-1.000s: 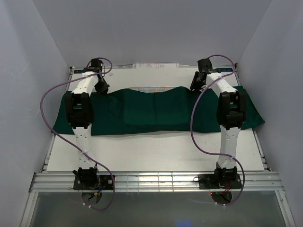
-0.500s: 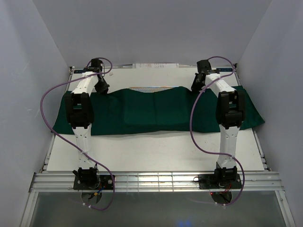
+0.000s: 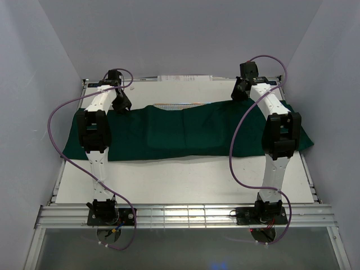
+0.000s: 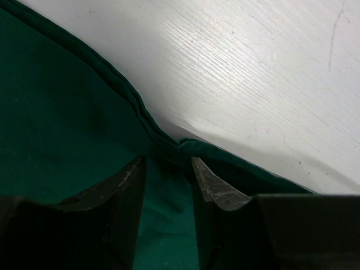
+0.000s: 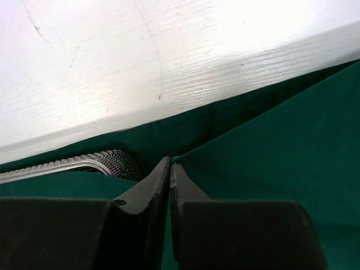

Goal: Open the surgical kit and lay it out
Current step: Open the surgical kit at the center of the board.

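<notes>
Quick update: compared to a second ago, the right arm [image 3: 279,135] is now reaching higher up toward the far right corner. The right gripper [image 3: 240,95] is sitting higher above the table [image 3: 185,180] than before. The far edge of the cloth wrap [image 3: 169,132] is riding up after it on that side. The left gripper [image 3: 121,106] is staying pretty much where it was, over the far left part of the cloth.

In the right wrist view we're seeing the claw clenched, fingers pressed almost flat together. A folded edge of the green cloth is running right into the tips, so we're calling that a pinch on the cloth wrap.

The left claw is released. Its two fingers are standing clearly apart, and the hemmed edge of the cloth is bunching up just past the tips. We're only seeing loose green fabric in the gap between them.

As for the kit itself, the cloth wrap is lying spread across the middle of the table, reaching out to both side edges, still mostly flat and covering everything. The mesh tray [image 5: 112,162] is tucked under it near the far edge. Only a silver rim and a bit of wire weave are peeking out just left of the right fingertips. From above, a thin strip of it is showing along the cloth's far edge, about in the middle. The cloth is hiding whatever is inside the tray, so we're not able to tell.
</notes>
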